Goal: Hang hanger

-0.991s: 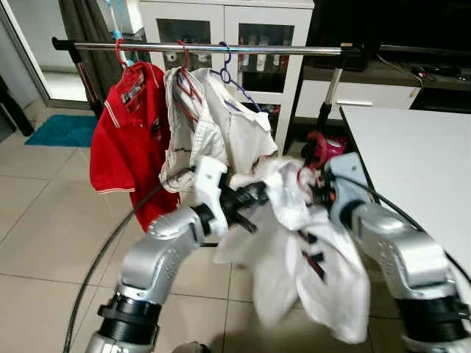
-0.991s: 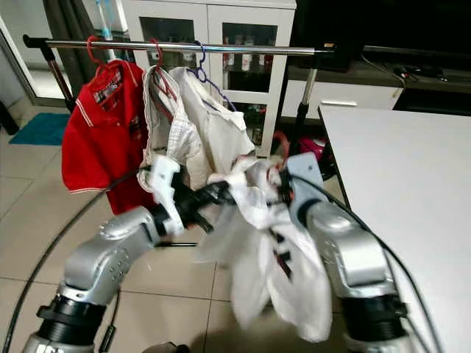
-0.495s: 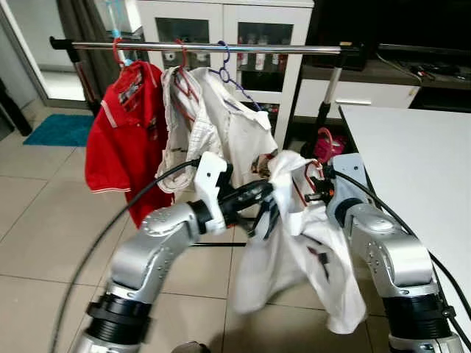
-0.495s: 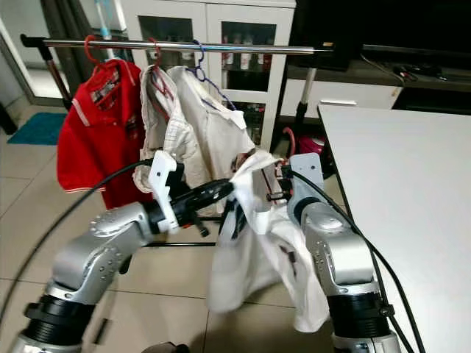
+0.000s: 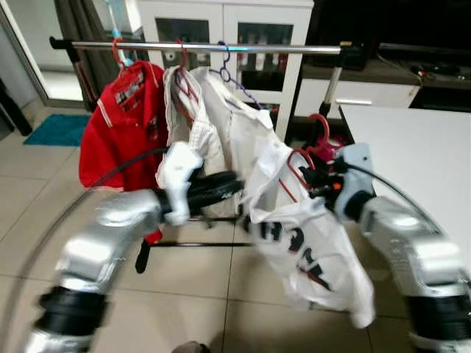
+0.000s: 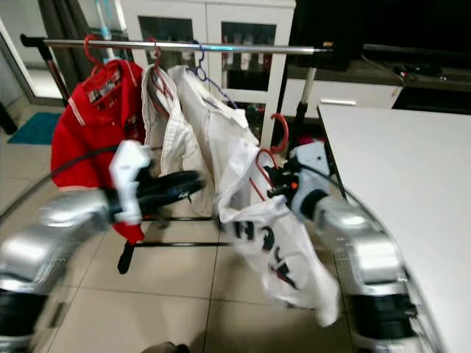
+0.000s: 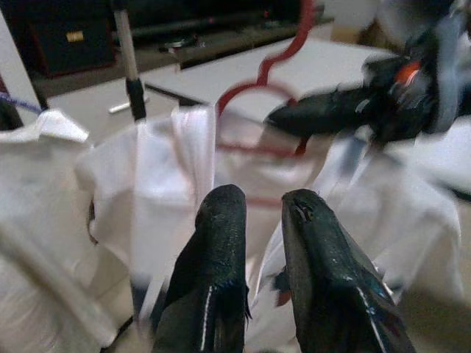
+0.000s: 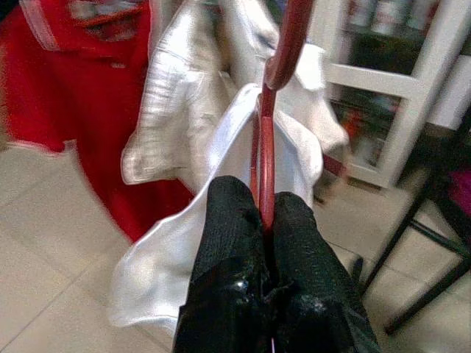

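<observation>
A red hanger point(image 5: 321, 125) carries a white shirt point(image 5: 302, 235) with dark lettering. My right gripper point(image 5: 318, 176) is shut on the hanger's shoulder, just below the neck. It holds the hanger well below the metal rail point(image 5: 287, 49) and right of the clothes hanging there. My left gripper point(image 5: 234, 184) points at the shirt's left edge. Its fingers point(image 7: 221, 220) stand a narrow gap apart with nothing between them, and the shirt and hanger point(image 7: 254, 92) lie just ahead of them.
On the rail hang a red polo point(image 5: 121, 132) and white shirts point(image 5: 221, 118). The rail's right part is bare. A white table point(image 5: 412, 140) stands at my right and a white cabinet point(image 5: 221, 15) behind the rack. A black cable point(image 5: 125, 165) loops off my left arm.
My left gripper has let go of the shirt and drawn back to the left. The right gripper has raised the hanger, and the shirt now hangs spread from it.
</observation>
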